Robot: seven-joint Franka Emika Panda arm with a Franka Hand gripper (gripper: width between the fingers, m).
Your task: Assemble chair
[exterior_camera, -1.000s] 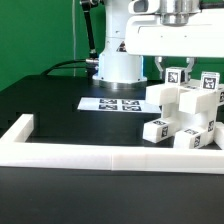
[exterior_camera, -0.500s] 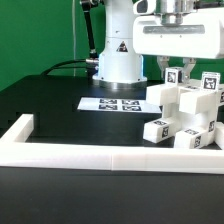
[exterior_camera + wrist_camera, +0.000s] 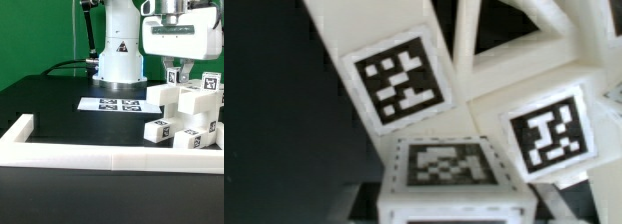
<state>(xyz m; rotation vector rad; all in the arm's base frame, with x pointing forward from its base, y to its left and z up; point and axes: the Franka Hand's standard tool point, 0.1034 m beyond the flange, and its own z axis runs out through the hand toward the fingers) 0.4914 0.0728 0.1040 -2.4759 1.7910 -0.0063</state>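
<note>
In the exterior view, the chair (image 3: 187, 112), a chunky cluster of white tagged blocks, is sitting on the dark surface (image 3: 60, 100) toward the exterior view's right, just behind the long white border rail (image 3: 100, 152). The end effector (image 3: 178, 73) is reaching down onto its top, fingers clamped narrowly on a small tagged piece of the chair. The marker board (image 3: 113, 103) is lying flat near the robot base.

In the wrist view, the chair's (image 3: 420, 80) tagged white faces are filling the frame, close beneath the camera.
</note>
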